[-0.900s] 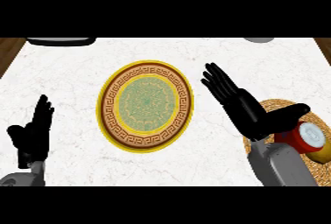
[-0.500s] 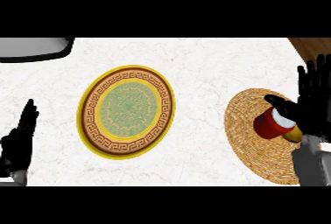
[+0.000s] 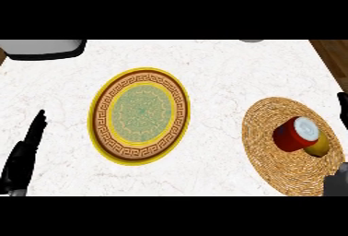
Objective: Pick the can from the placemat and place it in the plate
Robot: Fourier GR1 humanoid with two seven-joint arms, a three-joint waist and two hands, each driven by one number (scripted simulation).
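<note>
Approach the can (image 3: pixel 297 134), standing upright on the placemat (image 3: pixel 272 147) at right; right hand (image 3: pixel 343 99) fingers: cannot tell.

One plate (image 3: pixel 139 115), one woven placemat (image 3: pixel 272 159), one can (image 3: pixel 297 133), one yellow object (image 3: pixel 319 146) beside it.

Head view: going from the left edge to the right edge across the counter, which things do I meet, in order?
Left hand, resting open at the left edge → plate → woven placemat → can standing upright on the placemat → right hand, only a sliver at the right edge.
</note>
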